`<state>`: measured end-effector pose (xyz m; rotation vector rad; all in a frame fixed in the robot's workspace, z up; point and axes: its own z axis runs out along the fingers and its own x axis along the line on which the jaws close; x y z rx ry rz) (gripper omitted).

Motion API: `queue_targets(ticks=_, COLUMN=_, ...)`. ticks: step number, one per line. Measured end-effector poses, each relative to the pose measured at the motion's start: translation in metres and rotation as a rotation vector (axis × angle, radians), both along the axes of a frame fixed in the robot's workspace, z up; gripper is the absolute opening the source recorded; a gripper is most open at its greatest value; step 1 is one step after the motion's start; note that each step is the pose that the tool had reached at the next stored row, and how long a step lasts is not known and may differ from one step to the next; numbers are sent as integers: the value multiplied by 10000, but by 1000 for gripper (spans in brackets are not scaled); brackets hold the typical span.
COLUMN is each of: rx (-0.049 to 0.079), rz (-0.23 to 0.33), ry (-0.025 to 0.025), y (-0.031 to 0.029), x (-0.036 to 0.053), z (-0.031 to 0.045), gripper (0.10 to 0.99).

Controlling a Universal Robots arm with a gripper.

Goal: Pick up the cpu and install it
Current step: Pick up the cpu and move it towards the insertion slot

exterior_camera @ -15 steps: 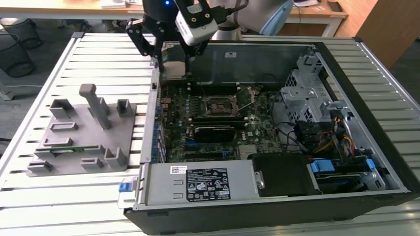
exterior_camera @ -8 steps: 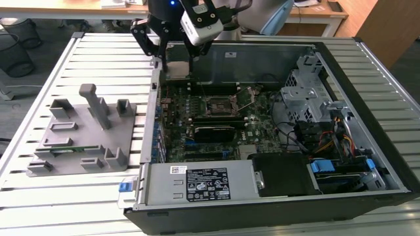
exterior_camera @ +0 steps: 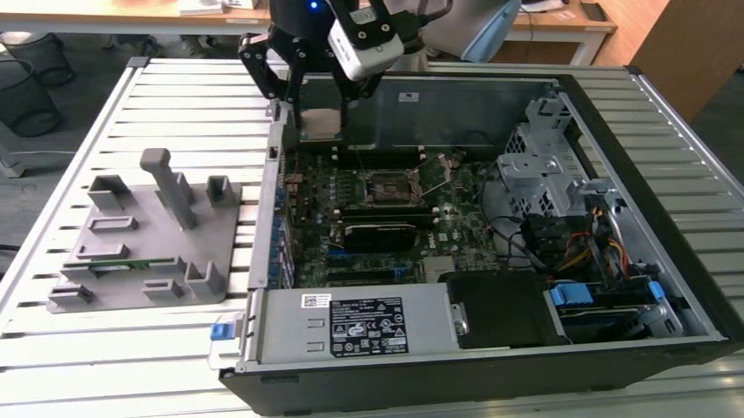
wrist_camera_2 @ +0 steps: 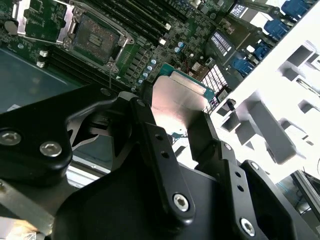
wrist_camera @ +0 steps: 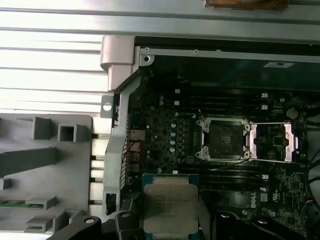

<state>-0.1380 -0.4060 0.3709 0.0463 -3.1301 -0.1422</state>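
Case [exterior_camera: 465,383]: an open black computer case lies on its side on a slatted metal table [exterior_camera: 174,104].
Case, near end: a grey power supply [exterior_camera: 348,322] lies along the front wall.
Case, exterior view's right: a metal drive cage [exterior_camera: 541,174] stands over loose cables.
Case, middle: the green motherboard [exterior_camera: 337,200] covers the floor, with the black socket [wrist_camera: 223,137] on it. The socket's metal frame [wrist_camera: 272,142] is folded open just beside it, leaving the dark face bare.
Holder [wrist_camera: 75,170]: a grey moulded holder sits on the table outside the case wall. A narrow green strip [wrist_camera: 15,203] lies in one of its slots.
Gripper [wrist_camera_2: 175,112]: it hangs over the far corner of the case, on the exterior view's left. Its two black fingers [wrist_camera_2: 155,145] are clamped on opposite edges of the chip.
cpu [wrist_camera_2: 182,95]: it is held between the fingertips above the motherboard, silvery top showing in both wrist views. It is clear of the socket, nearer the holder-side wall.
Hard to make out: in the exterior view the fingertips cover the side edges of the cpu. In the first wrist view its lower edge is cut off.
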Motion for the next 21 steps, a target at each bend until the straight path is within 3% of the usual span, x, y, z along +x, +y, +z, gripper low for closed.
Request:
queue_targets(ticks=6, rx=-1, rz=1, ry=-28, y=0, x=75, z=0, gripper=525)
queue_targets(ticks=21, rx=0, rz=1, ry=-90, y=3, x=396, z=-3, gripper=525)
